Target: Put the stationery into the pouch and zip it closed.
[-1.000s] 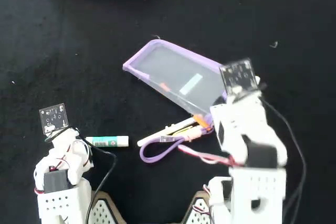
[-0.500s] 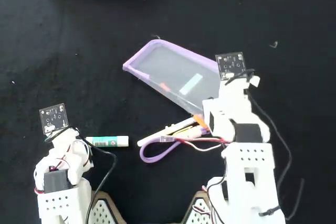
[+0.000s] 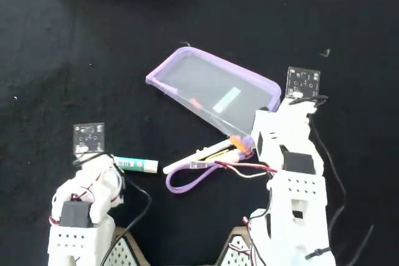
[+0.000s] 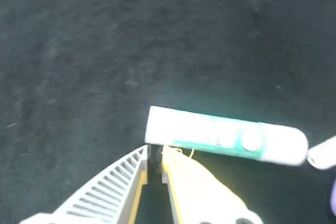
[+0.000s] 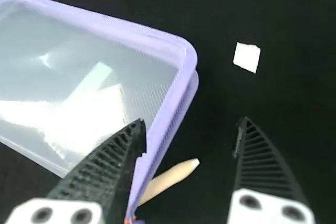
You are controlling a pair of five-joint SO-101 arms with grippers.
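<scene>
At the near left, the left tool has its fingers pressed almost together, with the tips just beside one end of the white-and-green glue stick. The stick lies flat on the black surface. To its right, cream and orange pens lie by the near corner of the clear plastic pouch with purple trim. A purple strap loop lies just nearer. The pouch lies slanted at the centre. The right tool is spread wide over the pouch's right corner, with one finger above the clear panel and the other above bare surface.
</scene>
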